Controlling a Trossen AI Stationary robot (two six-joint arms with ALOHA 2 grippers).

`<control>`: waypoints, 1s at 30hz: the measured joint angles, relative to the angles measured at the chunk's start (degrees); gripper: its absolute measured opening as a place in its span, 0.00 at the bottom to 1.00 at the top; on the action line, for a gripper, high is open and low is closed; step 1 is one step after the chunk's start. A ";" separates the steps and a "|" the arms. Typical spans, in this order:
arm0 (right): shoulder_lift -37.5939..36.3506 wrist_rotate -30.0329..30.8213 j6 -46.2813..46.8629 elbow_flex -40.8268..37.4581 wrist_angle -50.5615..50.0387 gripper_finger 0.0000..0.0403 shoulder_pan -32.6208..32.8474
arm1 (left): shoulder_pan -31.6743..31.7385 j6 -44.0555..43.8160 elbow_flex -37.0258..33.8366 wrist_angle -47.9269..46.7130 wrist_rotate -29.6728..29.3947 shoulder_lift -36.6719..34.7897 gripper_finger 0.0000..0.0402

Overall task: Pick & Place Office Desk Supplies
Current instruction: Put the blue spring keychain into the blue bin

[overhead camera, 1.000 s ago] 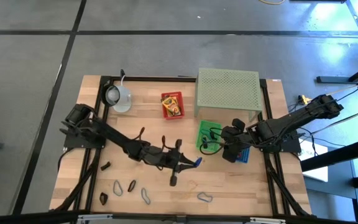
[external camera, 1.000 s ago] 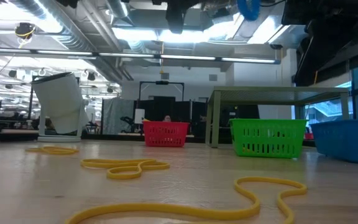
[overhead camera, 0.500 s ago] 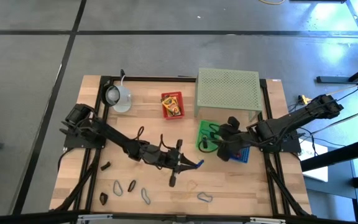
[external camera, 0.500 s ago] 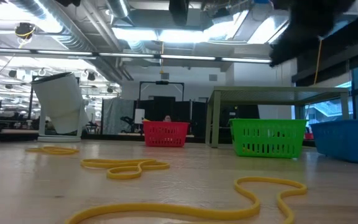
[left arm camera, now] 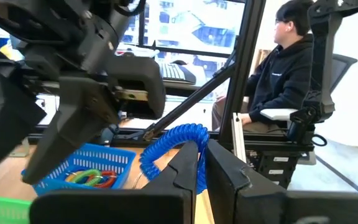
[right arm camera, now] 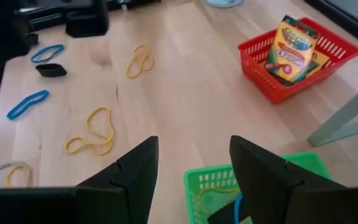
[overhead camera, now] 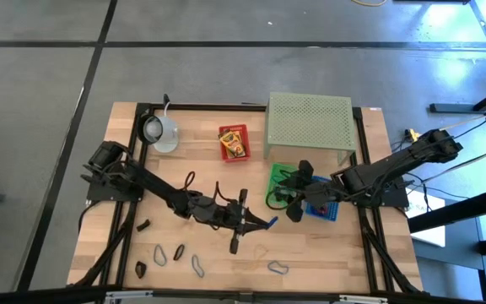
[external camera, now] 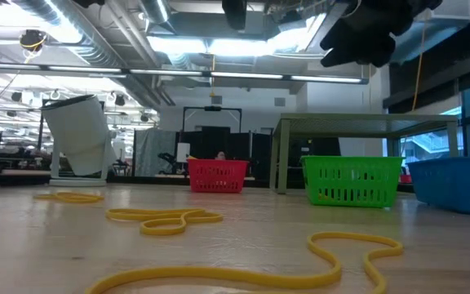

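Left gripper: fingers pressed nearly together on a blue coiled stretchy loop, pinched at one turn of the coil. It is held clear of the pale wooden table, in the middle of the table on the near side, with the green basket just beyond. The coil arches up and to the left from the pinch in the left wrist view. Judgement: very light, soft, springy; will swing and could slip from a narrow pinch, so a grip across several turns would be safer.

Right gripper: jaws part open, nothing between them, hovering over the near edge of the small green plastic mesh basket, which already holds some loops. Small blue mesh basket beside it holds coloured loops.

Farther out:
- Small red mesh basket with the yellow printed crayon box lying in it. Judgement: stiff card, light, best taken across its narrow sides.
- Thin yellow rubber bands, and another pair, flat on the wood. Judgement: limp, hard to get under; pinch a raised bend.
- Blue loops and a small dark clip near the table's near-left edge.
- Grey and dark loops along the near edge in the high view.
- Pale green perforated metal stand at the far right; pale round mug at the far left.

A seated person shows beyond the table.
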 joint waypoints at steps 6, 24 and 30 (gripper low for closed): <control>0.53 -1.47 -0.15 0.00 1.10 0.50 -0.53 | -0.12 -0.24 0.00 -0.29 0.00 0.00 0.04; 0.19 -26.92 -20.52 -0.02 6.21 0.50 0.17 | 2.40 -9.73 0.02 -5.99 7.51 0.00 0.04; 0.18 -28.27 -22.29 -0.02 11.51 0.50 0.20 | 2.31 -6.99 0.02 -5.77 2.95 0.00 0.04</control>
